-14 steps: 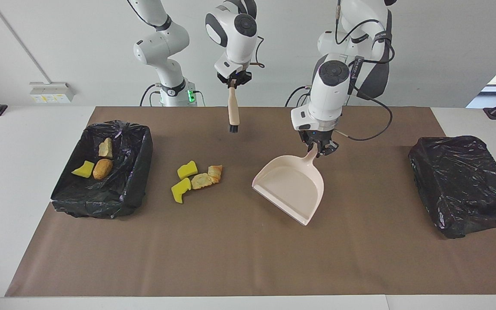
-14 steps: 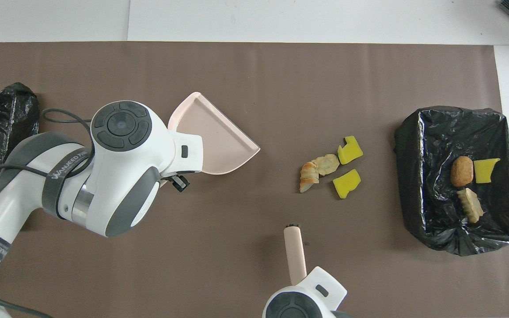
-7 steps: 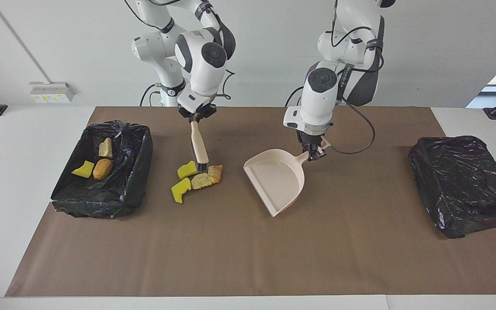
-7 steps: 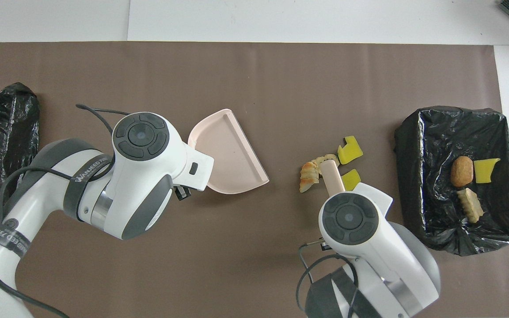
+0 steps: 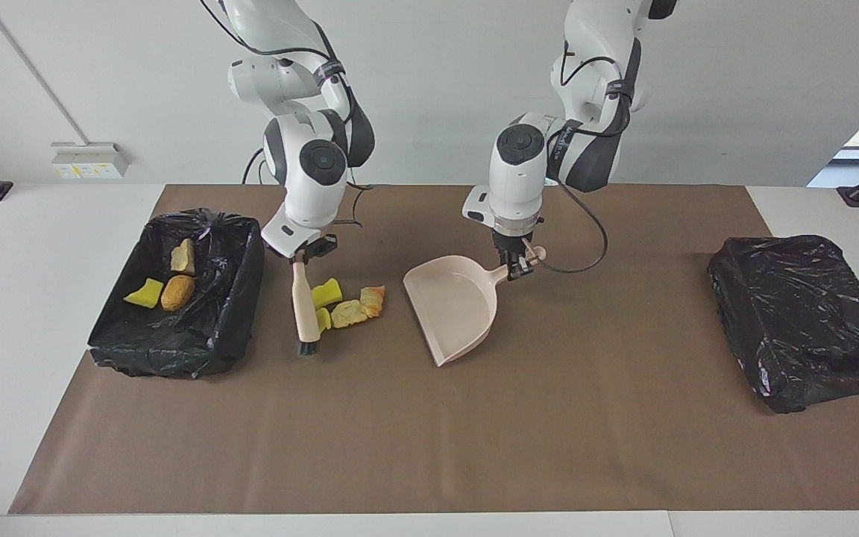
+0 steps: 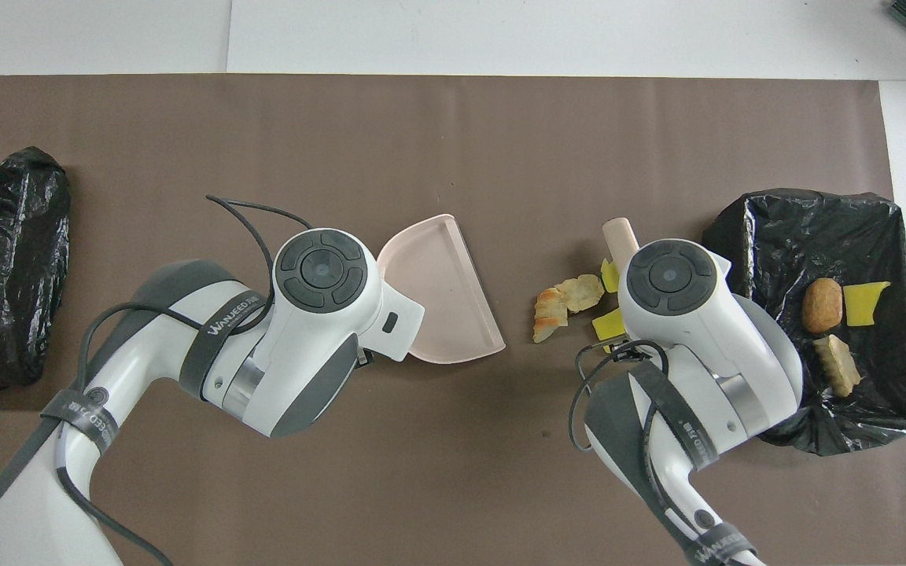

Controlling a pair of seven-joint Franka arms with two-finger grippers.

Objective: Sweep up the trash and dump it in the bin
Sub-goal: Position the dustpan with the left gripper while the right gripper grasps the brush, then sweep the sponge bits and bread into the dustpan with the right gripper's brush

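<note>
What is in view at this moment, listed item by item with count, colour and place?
Trash on the paper: four scraps, two yellow sponge chunks and two tan pastry pieces, between brush and dustpan.
Trash in the bin: three, yellow sponge, brown lump, tan piece.
Bin: one, black-lined, open, at the right arm's end.
Black bag bundle: one, at the left arm's end.
Brush: one, beige handle, dark bristles down beside the scraps.
Dustpan: one, beige, mouth toward the scraps.
Brown paper: one, covers the table.
Right gripper: shut on the brush.
Left gripper: shut on the dustpan handle.
</note>
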